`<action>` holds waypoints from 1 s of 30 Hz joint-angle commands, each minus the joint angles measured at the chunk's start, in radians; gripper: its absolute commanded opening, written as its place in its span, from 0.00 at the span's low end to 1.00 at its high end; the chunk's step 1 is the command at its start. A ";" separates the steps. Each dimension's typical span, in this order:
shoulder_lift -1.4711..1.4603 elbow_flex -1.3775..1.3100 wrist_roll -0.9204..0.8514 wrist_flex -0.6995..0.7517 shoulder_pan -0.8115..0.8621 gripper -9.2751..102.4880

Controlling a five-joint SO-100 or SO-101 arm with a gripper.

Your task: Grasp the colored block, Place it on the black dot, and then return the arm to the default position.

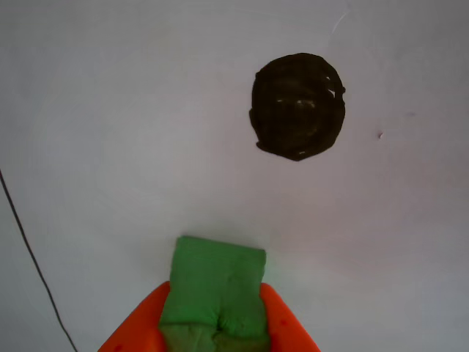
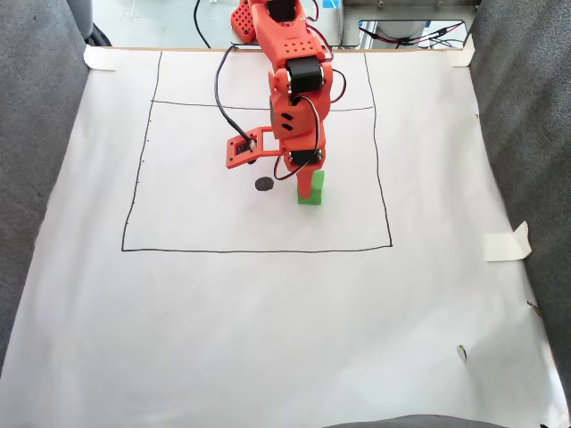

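One green block gripped, black dot not yet covered

You have the gripper [image 1: 212, 334] closed on the colored block [image 1: 217, 282], its two orange jaws pinching the sides at the 6 o'clock edge of the other view, while the black dot [image 1: 297, 106] sits apart at about 1 o'clock from the block; in the fixed view the block [image 2: 310, 189] stands just beside the dot [image 2: 264, 184], which lies at its 9 o'clock on the white paper [image 2: 268, 312] covering the counter. I judge you should carry the block across until it is centred over the dot, lower it flat, and only then release. The block is bright green and matte, with soft, slightly dented faces, roughly as wide as the uneven-edged dot
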 commanded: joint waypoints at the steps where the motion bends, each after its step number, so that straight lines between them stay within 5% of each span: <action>1: 0.032 0.011 0.000 -0.002 0.000 0.08; 17: 0.345 0.118 0.075 0.048 0.063 0.08; 30: 0.442 0.135 0.176 0.267 0.130 0.08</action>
